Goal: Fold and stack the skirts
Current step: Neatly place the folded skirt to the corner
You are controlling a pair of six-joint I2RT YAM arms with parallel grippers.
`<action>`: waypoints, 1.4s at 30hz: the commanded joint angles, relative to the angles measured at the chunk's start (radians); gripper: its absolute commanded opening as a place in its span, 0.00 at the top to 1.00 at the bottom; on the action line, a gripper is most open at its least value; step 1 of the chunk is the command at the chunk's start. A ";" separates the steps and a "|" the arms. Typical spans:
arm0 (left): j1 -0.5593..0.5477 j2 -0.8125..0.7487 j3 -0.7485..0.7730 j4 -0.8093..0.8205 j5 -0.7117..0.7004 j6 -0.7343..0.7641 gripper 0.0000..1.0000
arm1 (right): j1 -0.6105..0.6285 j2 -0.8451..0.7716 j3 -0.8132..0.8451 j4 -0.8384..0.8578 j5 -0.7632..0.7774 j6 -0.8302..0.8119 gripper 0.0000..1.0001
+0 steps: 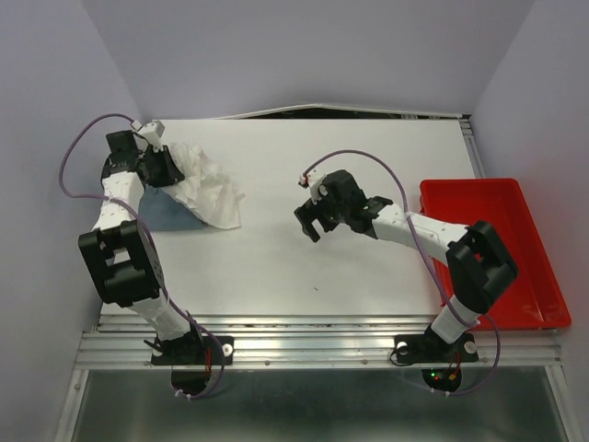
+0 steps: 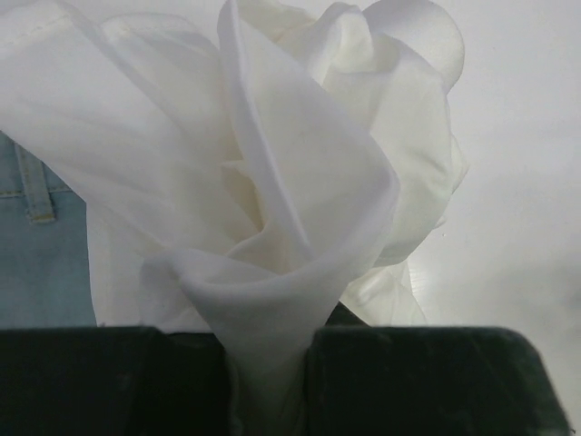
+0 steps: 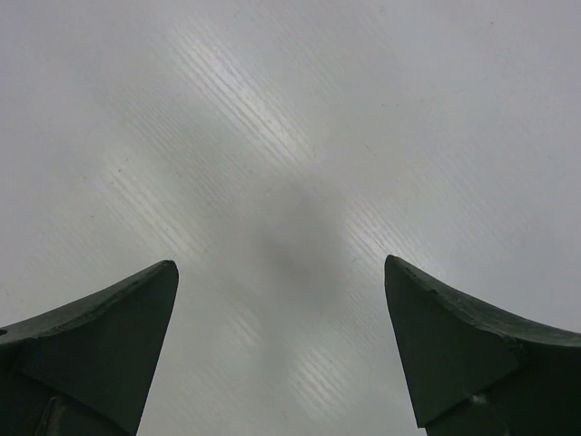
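The white skirt (image 1: pixel 210 189) lies bunched at the table's back left, partly over the light blue denim skirt (image 1: pixel 171 214). My left gripper (image 1: pixel 164 170) sits at the heap's far-left end. In the left wrist view a twisted fold of the white skirt (image 2: pixel 300 182) runs down between the dark jaws of the left gripper (image 2: pixel 270 381), which is shut on it. The denim skirt (image 2: pixel 36 263), with a belt loop, shows at the left. My right gripper (image 1: pixel 310 221) hovers over the mid-table, well apart from the cloth. In its wrist view the right gripper (image 3: pixel 280 263) is open over bare table.
A red plastic tray (image 1: pixel 515 198) with nothing in it sits at the table's right edge, beside the right arm. White table surface (image 1: pixel 304 276) lies between the two arms. Walls close in the back and both sides.
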 commanded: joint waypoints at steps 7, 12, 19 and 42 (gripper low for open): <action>0.145 -0.044 0.072 0.008 0.172 0.040 1.00 | 0.004 0.000 0.030 -0.029 -0.039 0.003 0.00; 0.188 -0.041 0.001 0.063 0.140 0.046 1.00 | 0.004 0.009 0.039 -0.046 -0.047 -0.001 0.00; 0.212 -0.015 -0.034 0.114 0.025 0.075 1.00 | 0.004 0.033 0.050 -0.072 -0.072 -0.016 0.00; 0.208 -0.123 0.006 0.134 -0.453 0.178 0.11 | 0.004 0.014 0.059 -0.097 -0.098 -0.018 0.00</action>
